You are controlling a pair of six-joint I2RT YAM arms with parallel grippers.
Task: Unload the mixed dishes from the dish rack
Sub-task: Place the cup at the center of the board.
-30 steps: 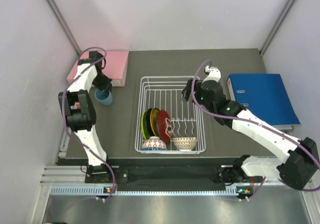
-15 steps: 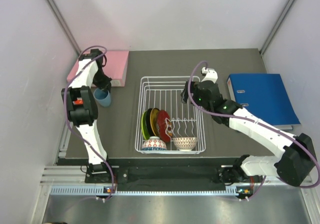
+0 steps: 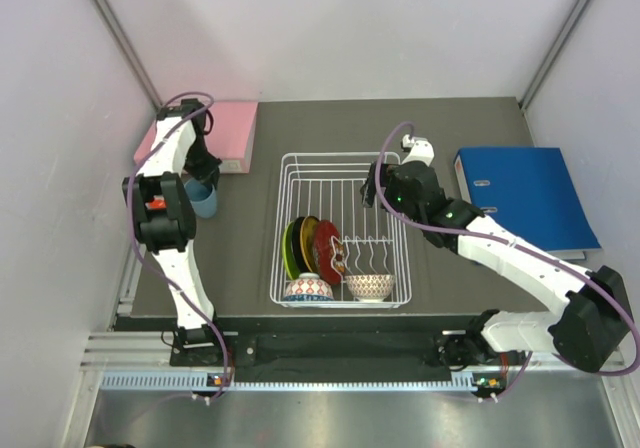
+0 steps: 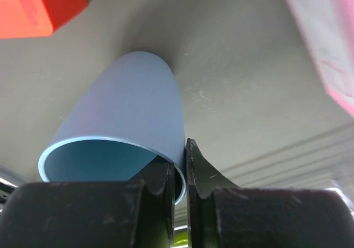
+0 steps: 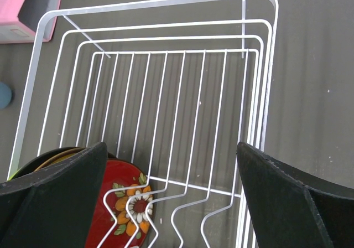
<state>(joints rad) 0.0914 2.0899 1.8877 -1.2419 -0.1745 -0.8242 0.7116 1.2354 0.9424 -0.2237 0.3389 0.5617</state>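
The pale blue cup (image 3: pixel 202 202) is left of the dish rack (image 3: pixel 290 168), beside the pink binder. My left gripper (image 3: pixel 206 176) is shut on its rim, one finger inside and one outside; in the left wrist view the cup (image 4: pixel 127 115) fills the middle and the gripper (image 4: pixel 185 173) pinches its wall. The rack's near end holds a lime green plate (image 3: pixel 290 248), a yellow plate (image 3: pixel 304 240), a dark red plate (image 3: pixel 327 250), a blue bowl (image 3: pixel 307 288) and a beige bowl (image 3: pixel 370 286). My right gripper (image 3: pixel 372 184) is open and empty above the rack's bare far half (image 5: pixel 171 148); the red plate (image 5: pixel 127 203) shows below it.
A pink binder (image 3: pixel 228 128) lies at the far left, close behind the cup. A blue binder (image 3: pixel 525 198) lies right of the rack. A small red cube (image 4: pixel 38 7) sits near the cup. Wavy divider wires (image 5: pixel 182 203) stand in the rack's right half.
My left gripper has carried the cup slightly left, a little away from the pink binder. My right gripper has shifted a little left over the rack's far right corner.
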